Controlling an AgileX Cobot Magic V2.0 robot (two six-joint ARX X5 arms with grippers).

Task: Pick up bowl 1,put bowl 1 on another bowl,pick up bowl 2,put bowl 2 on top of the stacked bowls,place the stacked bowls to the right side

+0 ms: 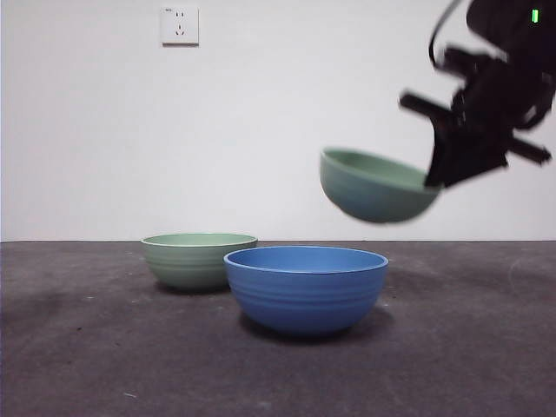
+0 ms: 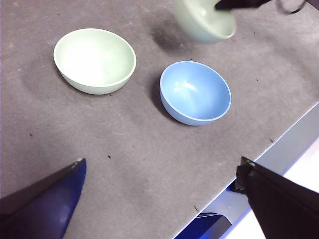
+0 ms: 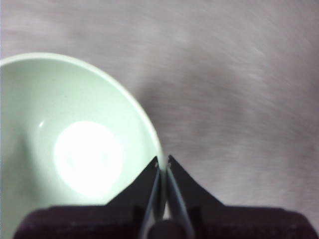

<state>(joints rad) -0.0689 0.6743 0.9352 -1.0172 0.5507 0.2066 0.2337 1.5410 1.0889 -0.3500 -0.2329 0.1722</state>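
Note:
A pale green bowl [image 1: 375, 187] hangs tilted in the air, above and a little right of the blue bowl [image 1: 306, 287]. My right gripper [image 1: 443, 178] is shut on its right rim; the right wrist view shows both jaws pinching the rim of the green bowl [image 3: 75, 144] at the gripper [image 3: 162, 162]. The blue bowl [image 2: 195, 92] stands upright on the table. A second pale green bowl [image 1: 199, 259] rests behind it to the left, also seen as the green bowl [image 2: 94, 59]. My left gripper [image 2: 159, 191] hangs open high above the table, holding nothing.
The dark grey table [image 1: 469, 347] has its front edge [image 2: 279, 144] near the blue bowl in the left wrist view. A white wall with a socket [image 1: 180, 25] stands behind.

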